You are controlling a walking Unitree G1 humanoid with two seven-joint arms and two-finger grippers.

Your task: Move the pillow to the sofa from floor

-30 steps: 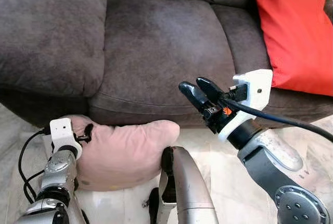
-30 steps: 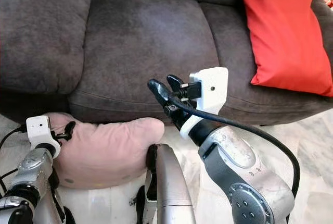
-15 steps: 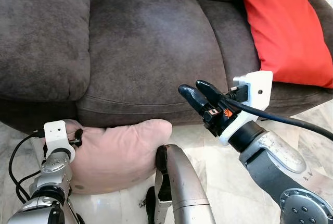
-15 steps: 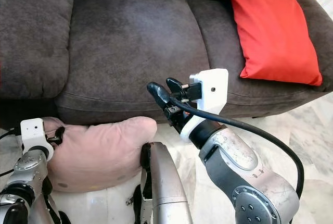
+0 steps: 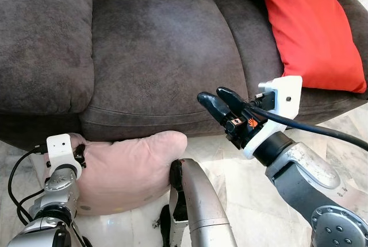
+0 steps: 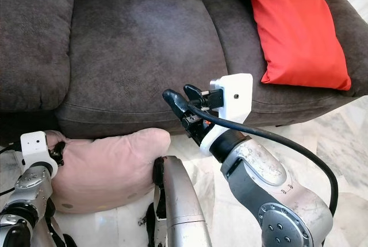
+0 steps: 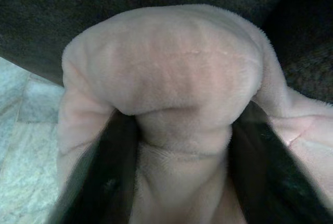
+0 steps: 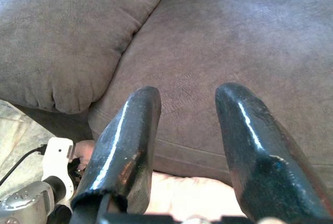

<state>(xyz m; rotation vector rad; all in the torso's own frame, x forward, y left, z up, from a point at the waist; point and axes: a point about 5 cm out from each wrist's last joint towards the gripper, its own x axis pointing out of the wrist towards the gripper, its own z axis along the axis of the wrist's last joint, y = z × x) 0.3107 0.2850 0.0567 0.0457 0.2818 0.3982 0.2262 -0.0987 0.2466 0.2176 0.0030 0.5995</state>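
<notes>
— So, where does your pillow (image 5: pixel 129 169) sit right now?

— Low down, on the floor (image 5: pixel 247 184) against the front of the sofa (image 5: pixel 155 57), just under the lip of the middle seat cushion. Your left claw (image 7: pixel 179 146) is pinching a fold at one end of it; in the left wrist view the pink fabric bulges up between the two black fingers (image 7: pixel 106 182).

— And your right claw (image 5: pixel 221 102)?

— Spread, holding nothing, hovering above the pillow's other end and in front of the seat edge. Its two fingers point toward the seat.

— How should you handle the lift?

— I'd judge that a one-ended pinch will let the far end sag and drag on the seat front. Bring your right claw down onto the free end and take a deep fold before raising anything. Then lift both ends together, high enough to pass the cushion lip, and carry it forward onto the middle seat.

— Anything to avoid?

— Keep away from the red cushion (image 5: pixel 310 29) leaning at the right end of the sofa.
</notes>
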